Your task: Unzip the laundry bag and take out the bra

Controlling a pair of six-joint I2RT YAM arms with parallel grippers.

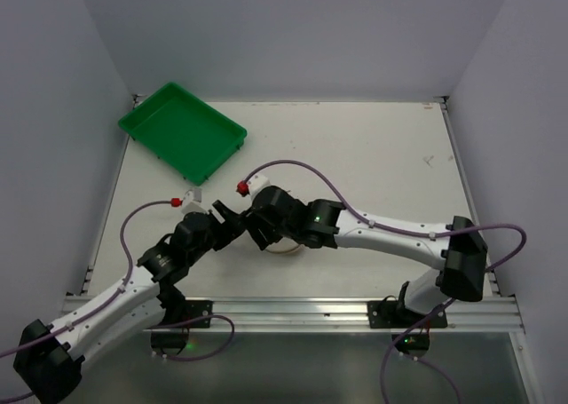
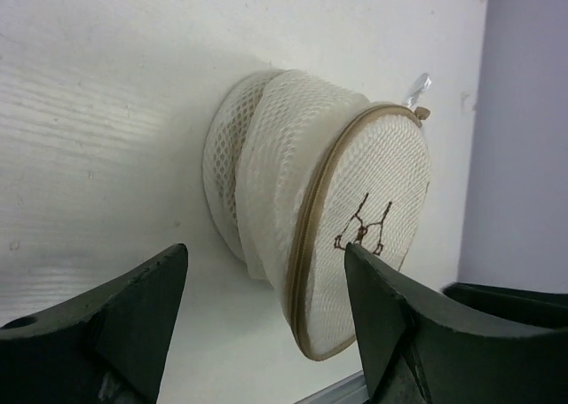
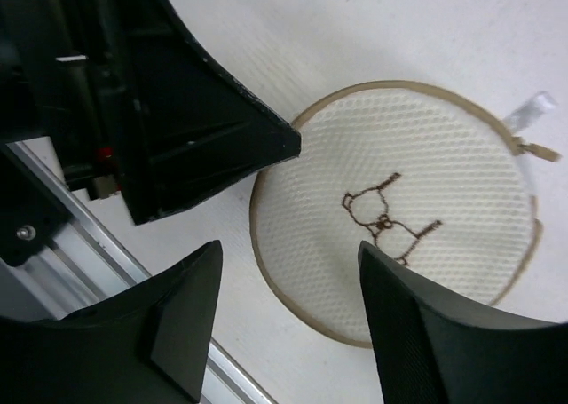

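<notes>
- The laundry bag (image 3: 399, 217) sat on the tabletop (image 1: 373, 155) close to its near edge, about midway along it. In the overhead view it was mostly hidden under the two wrists.
- The bag rested on its base with the round lid up, and its mesh wall was skewed to one side.
- The tan zip looked closed all round the rim, with the pull (image 3: 537, 151) lying at the rim.
- The left gripper (image 2: 264, 257) stood open, holding nothing, with the bag just beyond its fingers.
- The right gripper (image 3: 291, 253) hung open above the lid's edge, gripping nothing.
- A green tray (image 1: 182, 130) lay at the tabletop's far left corner, well apart from the bag.
</notes>
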